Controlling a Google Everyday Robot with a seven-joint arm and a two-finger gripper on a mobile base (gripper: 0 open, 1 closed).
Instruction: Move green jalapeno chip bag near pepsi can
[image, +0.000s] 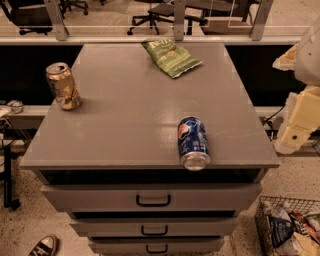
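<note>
Claw (295, 127) right of cabinet (130, 117), state unclear; gold can (62, 86) well left of chip bag (171, 57), pepsi can (193, 142)

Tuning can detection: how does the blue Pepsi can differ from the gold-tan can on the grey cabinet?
Colour: the blue Pepsi drinks can has a red-white-blue logo; the gold-tan metal can has none. Pose: the Pepsi can lies on its side, silver top toward the front edge; the gold-tan can stands upright. Shared: both sit on the grey cabinet top. The pincer is off the right side, touching neither.
</note>
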